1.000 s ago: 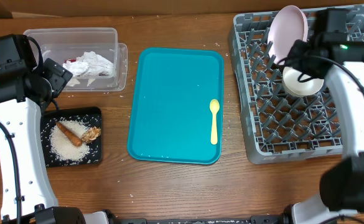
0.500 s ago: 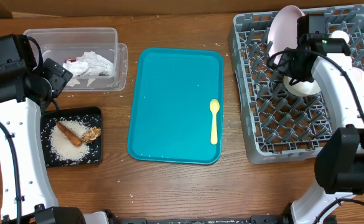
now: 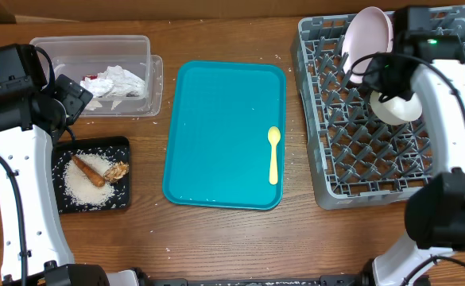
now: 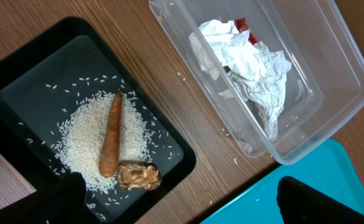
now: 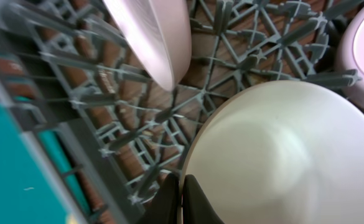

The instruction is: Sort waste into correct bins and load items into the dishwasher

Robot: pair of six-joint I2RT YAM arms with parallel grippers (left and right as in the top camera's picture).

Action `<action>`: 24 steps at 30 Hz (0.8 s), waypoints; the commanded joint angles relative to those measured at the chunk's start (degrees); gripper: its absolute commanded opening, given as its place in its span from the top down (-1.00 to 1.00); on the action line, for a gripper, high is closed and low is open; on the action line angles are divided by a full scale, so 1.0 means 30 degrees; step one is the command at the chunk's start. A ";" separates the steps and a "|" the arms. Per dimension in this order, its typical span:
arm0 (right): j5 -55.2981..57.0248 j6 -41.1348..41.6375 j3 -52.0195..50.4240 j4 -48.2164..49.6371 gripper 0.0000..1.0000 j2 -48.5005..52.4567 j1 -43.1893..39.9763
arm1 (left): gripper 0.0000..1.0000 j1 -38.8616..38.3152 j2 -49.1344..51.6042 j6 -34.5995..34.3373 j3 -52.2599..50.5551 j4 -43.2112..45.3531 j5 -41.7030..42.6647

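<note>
The right gripper [image 5: 182, 196] pinches the whitish bowl [image 3: 397, 109] by its rim inside the dish rack [image 3: 359, 167]. One pink plate [image 3: 367, 36] stands at the bowl's 11 o'clock. One yellow spoon [image 3: 273, 155] lies on the teal tray [image 3: 216, 119], toward its 4 o'clock. The left gripper [image 4: 182, 199] hangs with fingers spread.

1. At far left, the tub [image 3: 49, 59] holds the napkin [image 3: 122, 82].
2. Before it, the flat tray [image 3: 122, 200] holds rice [image 3: 77, 189], stick [image 3: 89, 171] and chunk [image 3: 118, 170].
3. Mid-table, the spoon [image 3: 273, 155] lies on the serving tray [image 3: 216, 119].
4. Right, the rack [image 3: 359, 168] holds plate [image 3: 369, 33] and bowl [image 3: 397, 107].

- Overhead: straight down, distant, covers the whole counter [image 3: 216, 238].
- Left wrist: close, downward, left edge; shares black tray [image 4: 32, 74] with overhead.
- Right wrist: very close, far-right corner; shares rack [image 5: 76, 102] with overhead.
</note>
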 commanded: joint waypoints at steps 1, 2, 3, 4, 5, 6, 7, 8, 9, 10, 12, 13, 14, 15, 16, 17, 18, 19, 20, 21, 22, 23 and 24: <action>-0.5515 0.0240 0.0656 -0.0029 0.93 -0.1625 -0.2361 | -1.00 -0.0022 0.0109 -0.0335 0.0044 0.0029 -0.0321; -0.7315 -0.0051 0.0510 0.0131 0.93 -0.1617 -0.3082 | -1.00 -0.0022 0.0109 -0.0335 0.0044 0.0029 -0.0321; -0.9238 -0.0474 0.0182 0.0437 0.93 -0.1603 -0.3803 | -1.00 -0.0022 0.0109 -0.0335 0.0044 0.0029 -0.0321; -1.1198 -0.0823 -0.0248 0.0758 0.93 -0.1603 -0.4554 | -1.00 -0.0022 0.0109 -0.0335 0.0044 0.0029 -0.0321; -1.3034 -0.1035 -0.0736 0.1195 0.92 -0.1603 -0.5253 | -1.00 -0.0022 0.0109 -0.0335 0.0044 0.0029 -0.0321; -1.4498 -0.1013 -0.1297 0.1741 0.92 -0.1603 -0.5923 | -1.00 -0.0022 0.0109 -0.0335 0.0044 0.0029 -0.0321; -1.5868 -0.1020 -0.1829 0.2331 0.92 -0.1603 -0.6564 | -1.00 -0.0022 0.0109 -0.0335 0.0044 0.0029 -0.0321; -1.7187 -0.1020 -0.2353 0.2951 0.92 -0.1603 -0.7169 | -1.00 -0.0022 0.0109 -0.0335 0.0044 0.0029 -0.0321; -1.8513 -0.1020 -0.2907 0.3636 0.92 -0.1603 -0.7686 | -1.00 -0.0022 0.0109 -0.0335 0.0044 0.0029 -0.0321; -1.9853 -0.1020 -0.3417 0.4277 0.93 -0.1603 -0.8153 | -1.00 -0.0022 0.0109 -0.0335 0.0044 0.0029 -0.0321; -2.1923 -0.0998 -0.4495 0.5530 0.92 -0.1603 -0.8750 | -0.99 -0.0022 0.0109 -0.0335 0.0044 0.0029 -0.0321; -2.2549 -0.0991 -0.5005 0.5938 0.93 -0.1603 -0.8918 | -0.99 -0.0022 0.0109 -0.0342 0.0044 0.0029 -0.0321; -2.2884 -0.0903 -0.5530 0.6280 0.92 -0.1603 -0.9027 | -1.00 -0.0022 0.0109 -0.0335 0.0044 0.0029 -0.0321; -2.2986 -0.0860 -0.6011 0.6528 0.92 -0.1603 -0.9114 | -1.00 -0.0022 0.0109 -0.0335 0.0044 0.0029 -0.0321; -2.2986 -0.0860 -0.6448 0.6717 0.92 -0.1603 -0.9194 | -0.99 -0.0022 0.0109 -0.0335 0.0044 0.0029 -0.0321; -2.2993 -0.0845 -0.6841 0.6885 0.92 -0.1603 -0.9260 | -1.00 -0.0022 0.0109 -0.0335 0.0044 0.0029 -0.0321; -2.3125 -0.0780 -0.7184 0.6994 0.92 -0.1603 -0.9347 | -1.00 -0.0022 0.0109 -0.0335 0.0044 0.0029 -0.0313; -2.3299 -0.0780 -0.7417 0.6994 0.92 -0.1603 -0.9449 | -1.00 -0.0022 0.0109 -0.0335 0.0044 0.0029 -0.0321; -2.3540 -0.0780 -0.7577 0.6994 0.92 -0.1603 -0.9559 | -1.00 -0.0022 0.0109 -0.0335 0.0044 0.0029 -0.0321; -2.3627 -0.0772 -0.7672 0.6980 0.92 -0.1603 -0.9661 | -1.00 -0.0022 0.0109 -0.0335 0.0044 0.0029 -0.0321; -2.3605 -0.0692 -0.7745 0.6980 0.92 -0.1603 -0.9763 | -0.99 -0.0022 0.0109 -0.0335 0.0044 0.0029 -0.0321; -2.3431 -0.0612 -0.7803 0.6972 0.92 -0.1603 -0.9865 | -1.00 -0.0022 0.0109 -0.0335 0.0044 0.0029 -0.0321; -2.2892 -0.0459 -0.7854 0.6885 0.92 -0.1603 -0.9974 | -0.99 -0.0022 0.0109 -0.0335 0.0044 0.0029 -0.0321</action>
